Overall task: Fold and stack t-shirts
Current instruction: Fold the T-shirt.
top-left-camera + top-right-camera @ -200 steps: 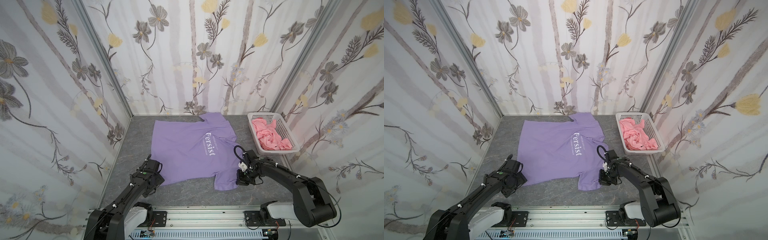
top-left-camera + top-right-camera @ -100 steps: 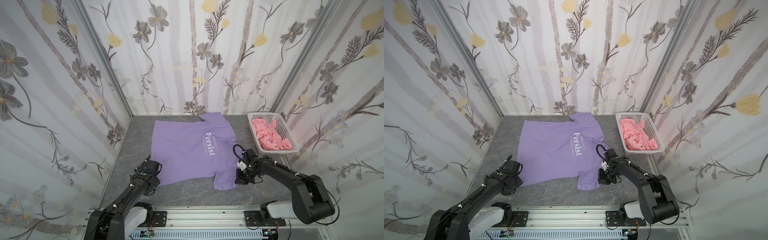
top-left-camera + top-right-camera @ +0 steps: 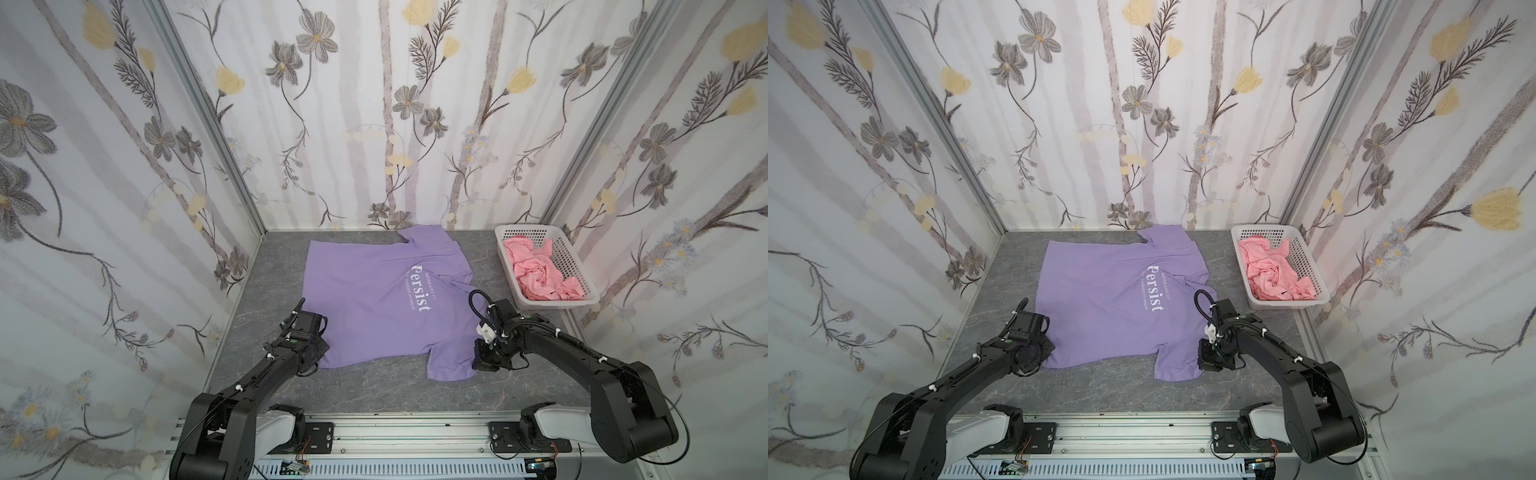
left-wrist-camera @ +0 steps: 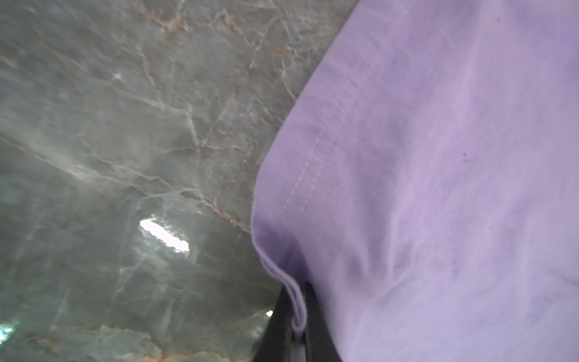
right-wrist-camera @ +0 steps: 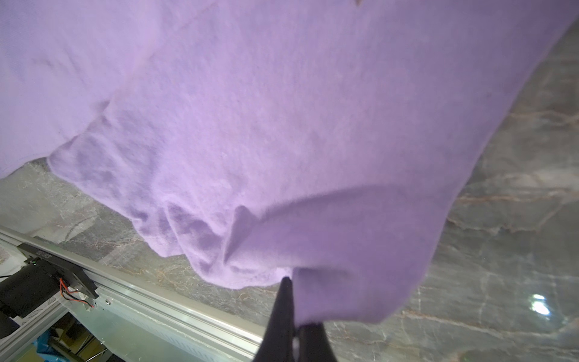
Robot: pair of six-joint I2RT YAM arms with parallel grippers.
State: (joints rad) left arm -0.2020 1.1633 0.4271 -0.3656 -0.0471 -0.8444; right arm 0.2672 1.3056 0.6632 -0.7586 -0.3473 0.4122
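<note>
1. The purple t-shirt is lying spread out on the grey marbled bench, with its white lettering facing up.
2. The left claw is sitting at the near corner of the bottom hem, on the robot's left side of the shirt.
3. In the left wrist view, the left claw is keeping its jaws pressed together, and the doubled edge of the hem is lying pinched between them.
4. The right claw is gripping the outer edge of the near sleeve, on the robot's right side of the shirt.
5. In the right wrist view, its black fingers are standing closed on a fold of the purple cloth, and the cloth is bunching into small wrinkles just beside them.
6. The pink garment is lying crumpled inside the white basket.
7. The basket is standing at the far right side of the bench, apart from the purple t-shirt.
</note>
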